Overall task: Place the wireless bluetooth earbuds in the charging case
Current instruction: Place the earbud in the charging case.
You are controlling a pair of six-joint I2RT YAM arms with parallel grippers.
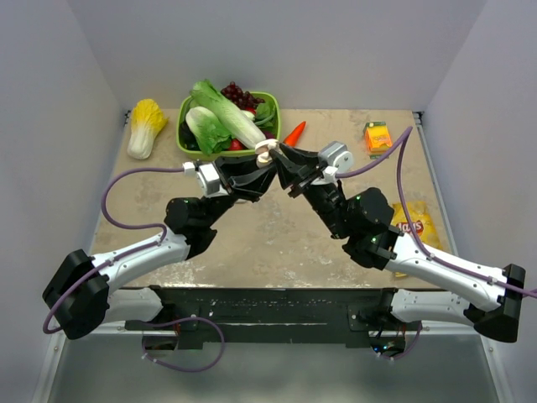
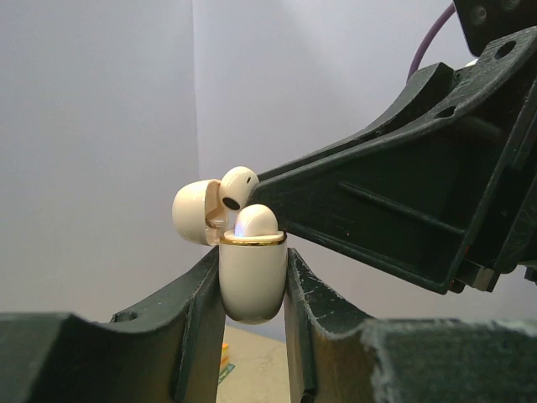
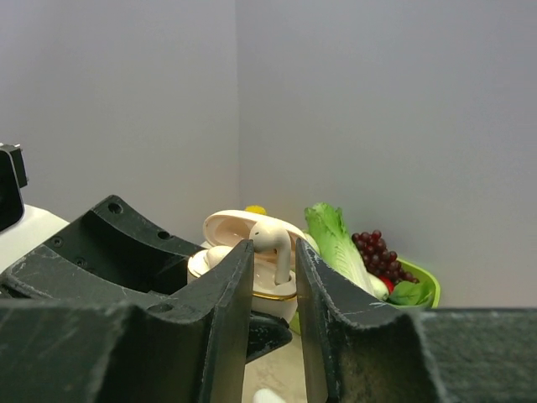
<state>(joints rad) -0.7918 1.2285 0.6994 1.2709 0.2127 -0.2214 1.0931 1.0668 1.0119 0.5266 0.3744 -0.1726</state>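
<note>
The right tool (image 3: 273, 253) is pinched on 1 loose earbud (image 3: 270, 237). The bud's head fills the narrow gap and its stem hangs down between the fingers. In the left wrist view this bud sits at the very tip of the right fingers, tilted, with its dark mesh toward the camera. It is just above the charging case (image 2: 249, 284) and right against the open lid; whether it touches the lid I cannot tell.

The left tool (image 2: 252, 262) is clamped on the case body from both sides. It holds the case upright in the air above the surface (image 1: 268, 243) with the lid swung back. 1 seated earbud (image 2: 257, 220) domes up above the gold rim. I judge that 1 of 2 is home and this is the last insertion.

Several things could go wrong from here:
- **Weak grip:** the hold is at the extreme fingertip on a rounded, glossy head, so any sideways push could twist the bud or pop it free. It would then drop to the surface or roll toward the green bowl (image 1: 273, 105) just beyond.
- **Misaligned stem:** because the bud is tilted, its stem may land on the rim or on the seated earbud and miss the empty well.
- **Pressing on:** pushing down while misaligned could slide the case through the left fingers or tip it.
- **Crowding:** the right finger is close to the lid and could knock it shut, and the 2 tools could clash.
</note>
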